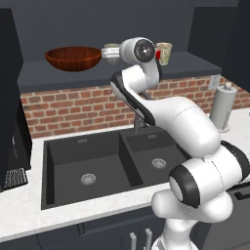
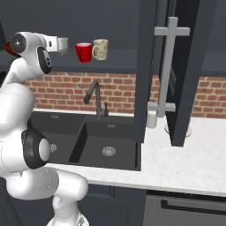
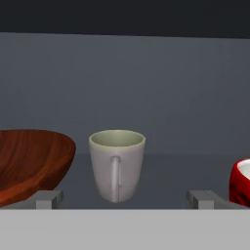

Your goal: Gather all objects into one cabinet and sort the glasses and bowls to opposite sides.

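Nearest the hand camera, the two light grey fingertips (image 3: 49, 199) are seen standing far apart at the bottom of the hand view, with nothing between them; the hand (image 3: 127, 200) is spread as wide as it goes and nothing is held. Framed squarely between the tips, a little further back on the shelf (image 3: 166, 166), the pale grey cup (image 3: 117, 165) is seen upright, its handle turned toward the camera. The bowl (image 3: 29, 163) is set close beside the cup on one side, a narrow gap showing between them, and the red cup (image 3: 240, 183) is placed further off on the other.

In the right base view the cups are lined along the wall cabinet's shelf above the sink (image 2: 106, 141): the pale grey one by the hand, then the red, then the beige patterned cup (image 2: 100, 49), these last two almost touching.

The grey cup is judged to be light, rigid and probably ceramic, so a fall from the shelf onto the counter (image 1: 29, 219) or into the sink is to be feared. Its glazed wall tapers downward and is likely slippery; a hold across the body below the rim is advised, the fingers being placed on either side of the handle's plane so that the handle is not pinched. Care is needed that the bowl is not nudged by the nearer finger.
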Available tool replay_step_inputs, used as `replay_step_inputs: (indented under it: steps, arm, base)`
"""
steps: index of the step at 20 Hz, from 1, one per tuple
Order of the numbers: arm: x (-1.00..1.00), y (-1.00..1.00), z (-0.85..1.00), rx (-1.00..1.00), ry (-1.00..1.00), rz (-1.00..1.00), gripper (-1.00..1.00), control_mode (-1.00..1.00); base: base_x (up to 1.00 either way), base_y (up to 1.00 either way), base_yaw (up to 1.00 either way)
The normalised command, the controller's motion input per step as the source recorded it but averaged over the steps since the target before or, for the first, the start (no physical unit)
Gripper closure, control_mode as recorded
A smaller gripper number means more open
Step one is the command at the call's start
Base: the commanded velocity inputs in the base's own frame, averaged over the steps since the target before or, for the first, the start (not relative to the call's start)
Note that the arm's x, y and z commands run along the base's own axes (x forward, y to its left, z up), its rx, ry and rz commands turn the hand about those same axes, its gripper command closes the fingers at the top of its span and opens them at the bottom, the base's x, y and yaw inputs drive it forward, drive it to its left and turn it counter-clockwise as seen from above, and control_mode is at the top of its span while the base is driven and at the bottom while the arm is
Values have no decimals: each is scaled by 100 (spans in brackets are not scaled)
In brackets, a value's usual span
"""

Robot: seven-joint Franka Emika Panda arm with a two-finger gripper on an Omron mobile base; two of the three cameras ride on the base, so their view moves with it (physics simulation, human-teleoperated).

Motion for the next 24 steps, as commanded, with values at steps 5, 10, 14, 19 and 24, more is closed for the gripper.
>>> replay_step_inputs:
  steps: [5,10,14,19,24]
  arm:
    - [27,0,0,0,0,0,-100,-100]
    - [1,0,-3,0,0,0,-100,-100]
    - [0,3,-8,0,1,0,-100,-100]
    - [1,0,-6,0,1,0,-100,-100]
    - [4,0,0,0,0,0,-100,-100]
  base:
    - [0,0,0]
    - [0,0,0]
    - [0,0,0]
    - [0,0,0]
    - [0,0,0]
